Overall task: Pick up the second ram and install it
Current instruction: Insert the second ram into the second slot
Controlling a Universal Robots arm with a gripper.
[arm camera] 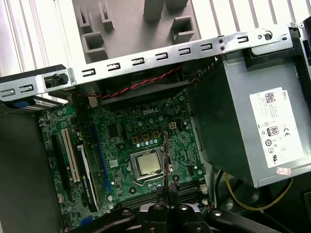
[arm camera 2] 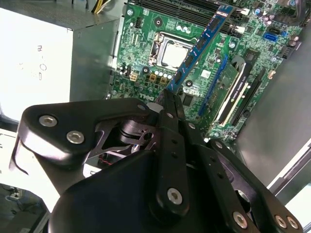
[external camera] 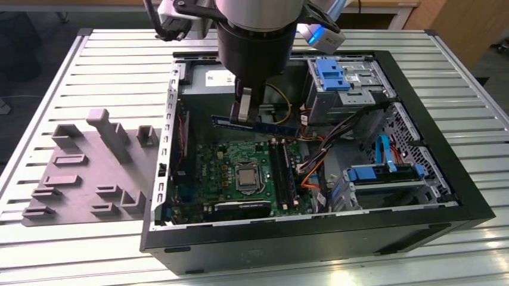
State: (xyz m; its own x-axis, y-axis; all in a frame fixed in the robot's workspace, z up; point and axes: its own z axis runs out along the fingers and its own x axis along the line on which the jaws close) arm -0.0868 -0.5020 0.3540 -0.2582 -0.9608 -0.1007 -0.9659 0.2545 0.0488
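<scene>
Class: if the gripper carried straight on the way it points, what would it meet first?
Probably the motherboard, near the CPU socket; the second ram held in the gripper would touch it first. Depth is hard to judge.

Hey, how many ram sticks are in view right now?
2. The second ram is clamped in the gripper above the motherboard; the other ram sits seated in a motherboard slot. More could be hidden under the cables.
</scene>
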